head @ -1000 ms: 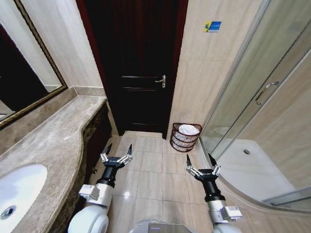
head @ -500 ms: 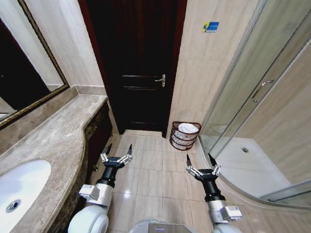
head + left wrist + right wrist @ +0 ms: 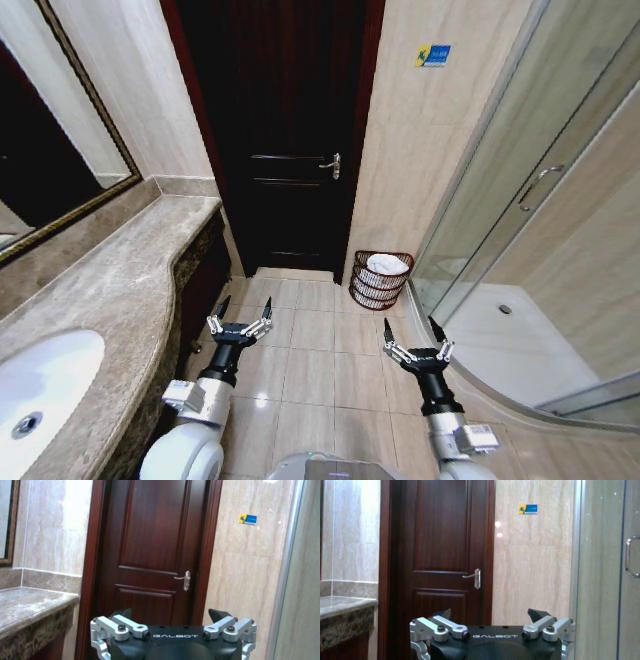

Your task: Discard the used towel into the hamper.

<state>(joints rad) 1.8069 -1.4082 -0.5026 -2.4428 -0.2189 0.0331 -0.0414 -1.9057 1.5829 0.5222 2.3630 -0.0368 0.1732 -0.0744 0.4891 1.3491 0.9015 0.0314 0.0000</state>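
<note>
Standing with both arms low, the left end effector and right end effector are wide open and empty; the towel lies already inside the hamper, by the door, so keep both clear.

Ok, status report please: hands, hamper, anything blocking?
Left hand and right hand open, empty. Hamper beside door, white towel inside. Floor between unobstructed.

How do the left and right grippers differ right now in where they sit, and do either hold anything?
The left gripper hangs over the floor tiles beside the vanity counter; the right gripper sits lower in the head view, near the shower enclosure and nearer the hamper. Both are open, empty and point toward the door.
</note>
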